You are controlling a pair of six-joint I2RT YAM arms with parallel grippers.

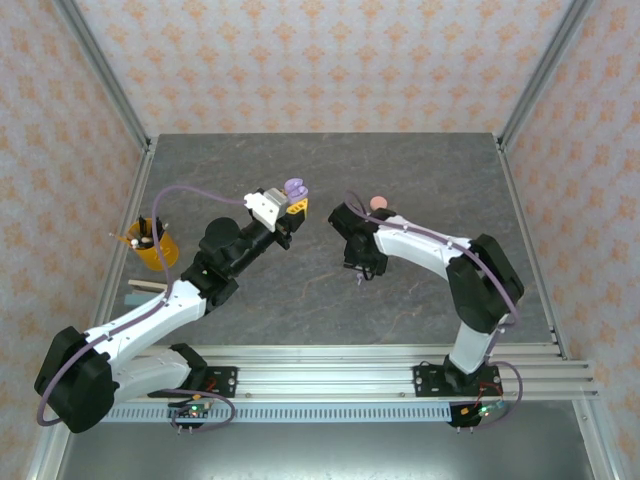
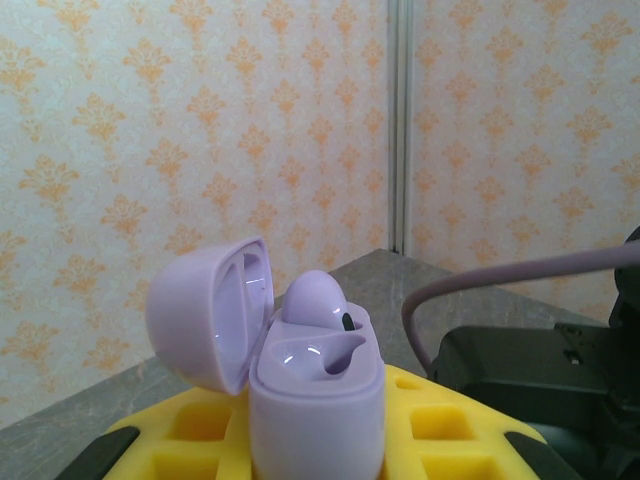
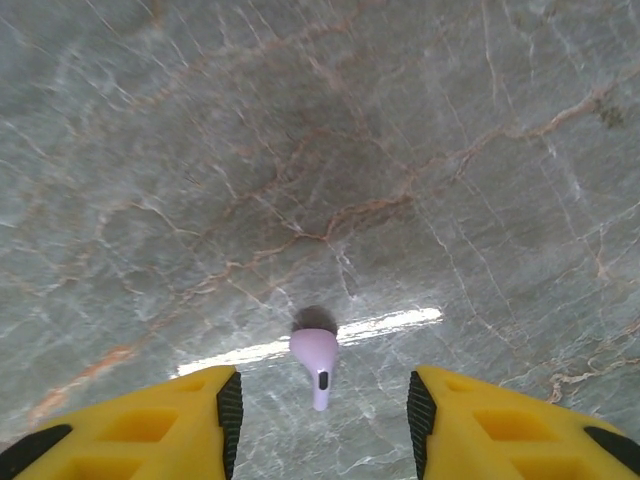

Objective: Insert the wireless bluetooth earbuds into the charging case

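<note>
One lilac earbud (image 3: 313,348) lies untouched on the table (image 3: 400,150) near its middle, between the parted fingers (image 3: 228,410) of the right gripper (image 3: 322,415). Meanwhile the left gripper (image 1: 292,203) clamps the open charging case (image 2: 315,400) aloft. Lower squarely and pinch across the bulb, lest it skid

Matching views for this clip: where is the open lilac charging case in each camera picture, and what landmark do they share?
Top external: the lilac charging case sits above centre, lid open, held by the left gripper.
Left wrist: bottom centre, between the yellow fingers, a seated earbud inside.
Right wrist: this camera faces a loose earbud on the table instead.
Shared landmark: that grey stone table.
</note>
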